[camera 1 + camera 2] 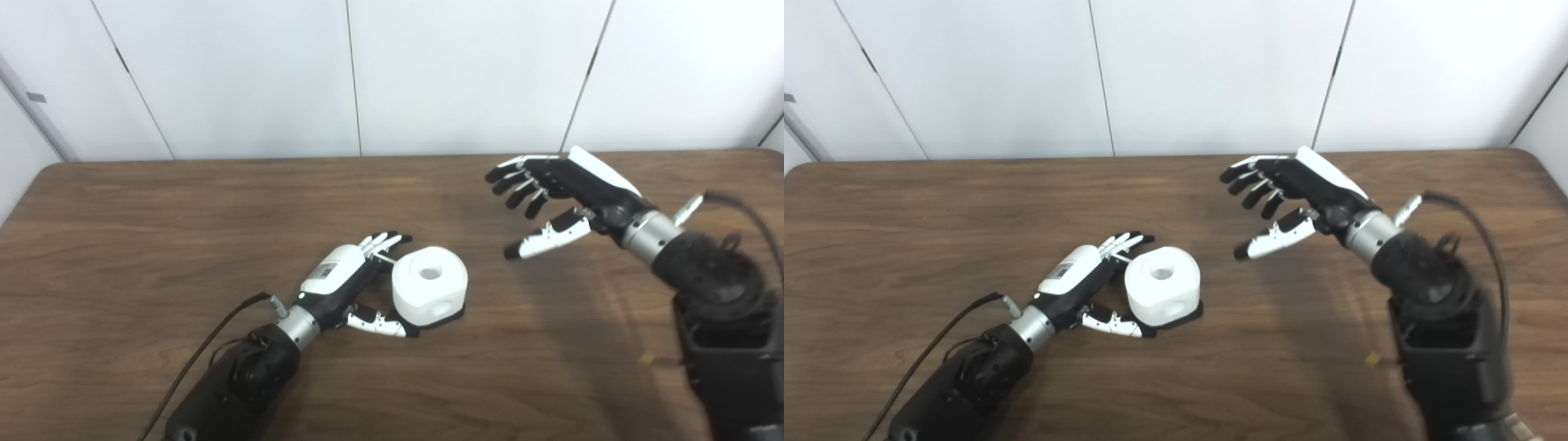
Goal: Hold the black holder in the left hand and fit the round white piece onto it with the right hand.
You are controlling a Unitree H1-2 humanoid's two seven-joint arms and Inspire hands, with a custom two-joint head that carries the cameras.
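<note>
We see the round white piece seated on the black holder on the table, hole facing up, left hand loosely cupping it, right hand released, raised apart, both views matching.

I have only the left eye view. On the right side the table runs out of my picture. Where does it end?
Observer: In the right eye view the table ends in a rounded far corner.
Operator: Something small lies near the right forearm, blurred for me. What is it?
Observer: Here it shows as a small yellow tip on a thin wire sticking out from the right forearm. I cannot tell what it is.
</note>
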